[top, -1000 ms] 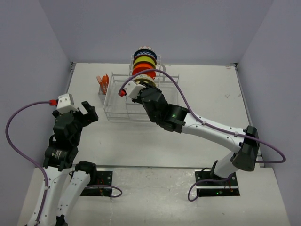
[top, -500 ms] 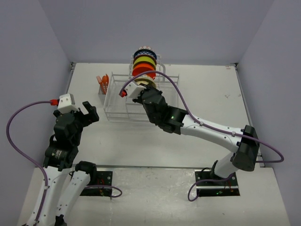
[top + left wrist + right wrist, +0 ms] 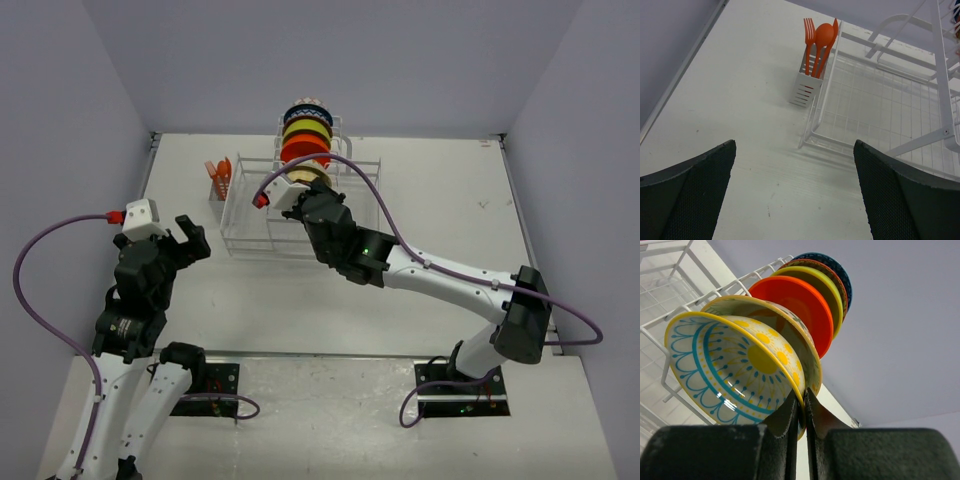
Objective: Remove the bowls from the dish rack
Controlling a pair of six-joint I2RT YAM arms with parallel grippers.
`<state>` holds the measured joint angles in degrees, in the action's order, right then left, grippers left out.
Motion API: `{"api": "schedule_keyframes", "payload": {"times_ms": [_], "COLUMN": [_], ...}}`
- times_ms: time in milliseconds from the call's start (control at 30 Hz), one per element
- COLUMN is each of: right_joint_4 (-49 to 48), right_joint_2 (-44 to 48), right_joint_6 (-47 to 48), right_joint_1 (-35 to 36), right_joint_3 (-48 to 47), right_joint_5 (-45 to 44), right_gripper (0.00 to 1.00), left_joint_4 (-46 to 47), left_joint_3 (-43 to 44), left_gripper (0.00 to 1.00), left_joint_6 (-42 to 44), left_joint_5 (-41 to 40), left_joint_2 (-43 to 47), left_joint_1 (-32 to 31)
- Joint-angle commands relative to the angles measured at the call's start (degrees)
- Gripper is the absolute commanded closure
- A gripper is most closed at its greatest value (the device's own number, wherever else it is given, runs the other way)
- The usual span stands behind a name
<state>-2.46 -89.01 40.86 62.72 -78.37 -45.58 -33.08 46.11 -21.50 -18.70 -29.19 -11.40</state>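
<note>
Right gripper (image 3: 803, 401) pinches rim of front bowl (image 3: 730, 367) in rack (image 3: 245, 220), so first unload looks at grasp stage; next likely needs a straight lift out.

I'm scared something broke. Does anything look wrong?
Nothing stands out. The bowls stand on edge in a row in the dish rack, none looks cracked, and the right gripper pinches the front bowl by its rim.

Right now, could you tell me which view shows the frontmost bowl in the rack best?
The right wrist view: the frontmost bowl fills it, its rim pinched by the right end effector. The top external view shows only a small sliver of it, and the left wrist view misses it.
</note>
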Motion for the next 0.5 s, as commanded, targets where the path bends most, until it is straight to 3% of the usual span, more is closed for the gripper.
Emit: {"api": "schedule_keyframes", "payload": {"times_ms": [0,467], "right_joint_4": [-5.01,-8.44], "right_joint_2": [0.51,3.49], "right_joint_6": [1.15,4.22], "right_joint_1": [0.39,1.18], "right_joint_3": [0.32,0.94], "right_joint_5": [-1.61,-1.96], "right_gripper": [0.99,1.0], "left_joint_4": [1.61,1.62], "left_joint_3": [0.39,0.39], "left_gripper": [0.0,0.0], "left_joint_6": [-0.04,-0.04], "left_joint_5": [-0.64,-0.81], "left_joint_2": [-0.17,-0.43], "left_joint_1": [-0.29,-0.29]}}
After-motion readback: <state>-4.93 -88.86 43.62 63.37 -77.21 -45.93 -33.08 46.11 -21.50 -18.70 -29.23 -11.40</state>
